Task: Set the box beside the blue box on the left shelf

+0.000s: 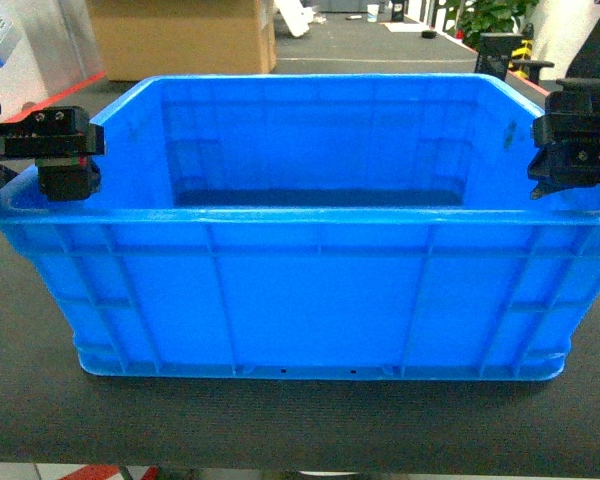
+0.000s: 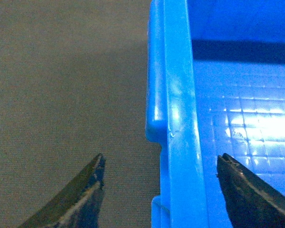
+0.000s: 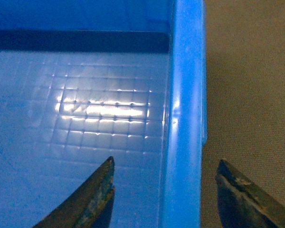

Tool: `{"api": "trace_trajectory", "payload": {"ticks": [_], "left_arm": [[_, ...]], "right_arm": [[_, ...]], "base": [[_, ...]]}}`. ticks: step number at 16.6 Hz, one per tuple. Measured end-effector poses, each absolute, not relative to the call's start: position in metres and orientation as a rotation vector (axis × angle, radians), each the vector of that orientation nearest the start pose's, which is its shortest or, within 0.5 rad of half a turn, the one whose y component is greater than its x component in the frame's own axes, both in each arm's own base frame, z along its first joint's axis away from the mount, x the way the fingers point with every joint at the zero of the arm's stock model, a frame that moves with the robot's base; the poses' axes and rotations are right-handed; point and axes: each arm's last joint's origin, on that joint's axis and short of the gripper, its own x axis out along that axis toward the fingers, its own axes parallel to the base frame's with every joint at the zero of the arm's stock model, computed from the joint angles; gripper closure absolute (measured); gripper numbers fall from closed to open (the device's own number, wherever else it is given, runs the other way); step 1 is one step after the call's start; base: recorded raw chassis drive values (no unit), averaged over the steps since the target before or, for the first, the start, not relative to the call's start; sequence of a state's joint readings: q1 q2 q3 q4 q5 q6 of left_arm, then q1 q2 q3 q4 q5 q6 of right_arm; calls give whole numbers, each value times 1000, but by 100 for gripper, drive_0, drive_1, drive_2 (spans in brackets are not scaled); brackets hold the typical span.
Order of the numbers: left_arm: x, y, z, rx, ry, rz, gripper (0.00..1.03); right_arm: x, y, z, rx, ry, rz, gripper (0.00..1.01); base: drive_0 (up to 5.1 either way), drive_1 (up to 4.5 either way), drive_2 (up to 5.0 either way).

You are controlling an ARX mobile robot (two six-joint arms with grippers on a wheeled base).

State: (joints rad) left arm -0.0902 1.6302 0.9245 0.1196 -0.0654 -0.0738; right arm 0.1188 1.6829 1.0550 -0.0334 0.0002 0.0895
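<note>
The box [image 1: 310, 290], a large bright-blue crate with ribbed sides, sits on a dark table and fills the head view. My left gripper [image 1: 65, 165] hangs over its left rim, open. In the left wrist view that gripper [image 2: 160, 164] straddles the box's rim [image 2: 178, 118], one finger outside over the table, one inside over the floor, neither touching. My right gripper [image 1: 570, 160] is open over the right rim. In the right wrist view it [image 3: 165, 168] straddles the rim [image 3: 185, 118] the same way. The left shelf and the other blue box are out of view.
The dark table surface [image 1: 280, 420] reaches a near edge at the bottom of the head view. A cardboard box [image 1: 180, 40] stands behind the crate at the far left. A potted plant [image 1: 490, 15] and desks lie far back right.
</note>
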Motion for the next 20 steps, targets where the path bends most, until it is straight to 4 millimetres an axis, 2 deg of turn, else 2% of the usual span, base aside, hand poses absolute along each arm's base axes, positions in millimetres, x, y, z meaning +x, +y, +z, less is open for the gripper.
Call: {"api": "trace_trajectory", "payload": {"ticks": [4,6,9,12,13,14,15,18,20], "left_arm": [[342,-30,200,-27,592,-8,73],[342,-33,201,-22,589,-16,90],[340,-33,201,-19,532,-21,92],[325,-34,204,3,451,-20,92],[312,-35,215,-6,348,-23,92],[299,-37,237,6,165,-12,92],[293,-38,245,19,77,-3,92],[283,-38,249,34,-6,8,92],[277,-39,240,36,30,1,92]], "right_arm": [[357,43,211,48,668,88,74],[357,42,211,68,668,81,90],[355,42,210,104,638,76,91],[343,43,214,127,556,92,91],[332,43,228,129,469,94,92],[319,42,249,132,349,91,92],[313,41,256,133,295,89,92],[300,41,262,133,235,87,92],[293,40,253,115,235,79,92]], "base": [[0,0,0],[0,0,0],[0,0,0],[0,0,0],[0,0,0],[0,0,0],[0,0,0],[0,0,0],[0,0,0]]}}
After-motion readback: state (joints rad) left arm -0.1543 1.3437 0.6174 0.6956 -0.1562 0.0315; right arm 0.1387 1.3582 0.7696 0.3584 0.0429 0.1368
